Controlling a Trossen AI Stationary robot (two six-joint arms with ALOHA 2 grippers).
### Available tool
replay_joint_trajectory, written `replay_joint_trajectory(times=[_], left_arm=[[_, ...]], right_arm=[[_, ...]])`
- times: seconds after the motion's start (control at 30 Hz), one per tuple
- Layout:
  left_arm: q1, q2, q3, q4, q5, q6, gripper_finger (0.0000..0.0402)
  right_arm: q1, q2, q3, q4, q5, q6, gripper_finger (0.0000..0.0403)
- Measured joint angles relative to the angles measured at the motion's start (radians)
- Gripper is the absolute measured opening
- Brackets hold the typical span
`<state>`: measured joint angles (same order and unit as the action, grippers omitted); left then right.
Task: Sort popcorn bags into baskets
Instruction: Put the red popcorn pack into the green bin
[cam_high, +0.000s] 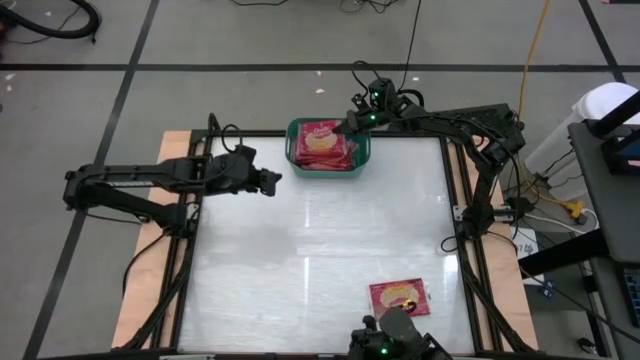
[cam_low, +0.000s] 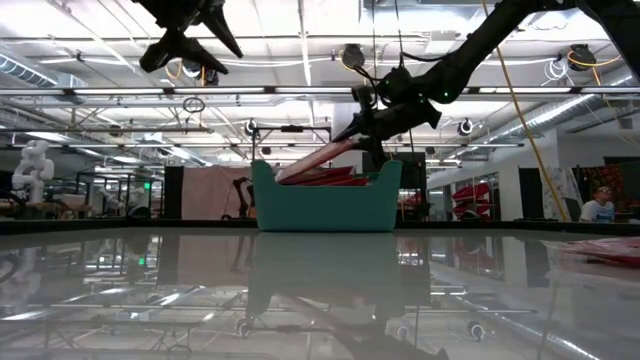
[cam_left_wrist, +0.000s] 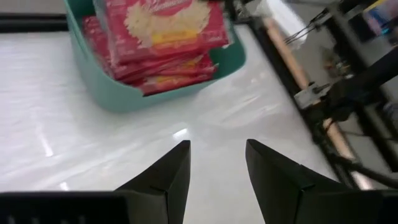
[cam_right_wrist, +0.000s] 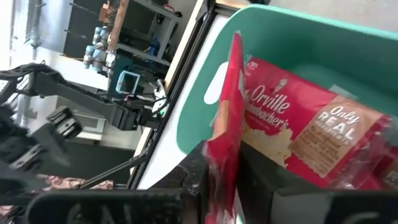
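The teal basket (cam_high: 325, 174) stands at the table's far edge, holding a stack of red popcorn bags (cam_left_wrist: 168, 65). The top bag (cam_high: 322, 140) lies slanted across the pile, picture face up. My right gripper (cam_high: 348, 125) is at the basket's far right corner, shut on this bag's raised end. My left gripper (cam_high: 272, 181) hangs open above the table, left of the basket and touching nothing. One more popcorn bag (cam_high: 399, 296) lies flat on the table near its front edge. My right gripper pinches the top bag's raised end (cam_right_wrist: 224, 146) between its two fingers, and that end shows edge-on in the wrist view. The fingers come from the far right, slanting slightly down. The bag (cam_low: 315, 163) is tilted, its lower end down on the stack inside the basket (cam_low: 325, 208).
The wide glossy table top between the basket and the near bag is free. A dark camera mount (cam_high: 395, 340) stands at the near edge beside that bag. Frame rails run along the table's left and right sides.
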<state>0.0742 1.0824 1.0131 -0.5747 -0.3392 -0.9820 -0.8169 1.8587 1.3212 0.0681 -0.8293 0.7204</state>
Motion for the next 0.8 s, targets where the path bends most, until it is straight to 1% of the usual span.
replay_joint_trajectory(times=[0.17,0.23,0.4,0.57,0.67,0.8], left_arm=[[0.0,0.007,0.001,0.01,0.002,-0.06,0.0156],[0.0,0.005,0.001,0.052,0.009,-0.075,0.0156],[0.0,0.005,0.001,0.141,0.017,-0.039,0.0156],[0.0,0.006,0.001,0.166,0.018,-0.037,0.0157],[0.0,0.002,0.001,0.172,0.02,-0.031,0.0157],[0.0,-0.005,0.001,0.188,0.031,0.022,0.0156]], right_arm=[[0.0,0.0,0.0,0.02,0.02,0.0,0.0082],[0.0,0.0,0.0,0.019,0.02,0.0,0.0091],[0.0,-0.003,0.0,0.016,0.019,0.004,0.0112],[-0.007,-0.04,0.0,0.008,0.017,0.016,0.0118],[-0.008,-0.07,0.0,-0.048,0.024,0.008,0.0118],[-0.008,-0.12,0.0,-0.156,0.071,-0.033,0.0118]])
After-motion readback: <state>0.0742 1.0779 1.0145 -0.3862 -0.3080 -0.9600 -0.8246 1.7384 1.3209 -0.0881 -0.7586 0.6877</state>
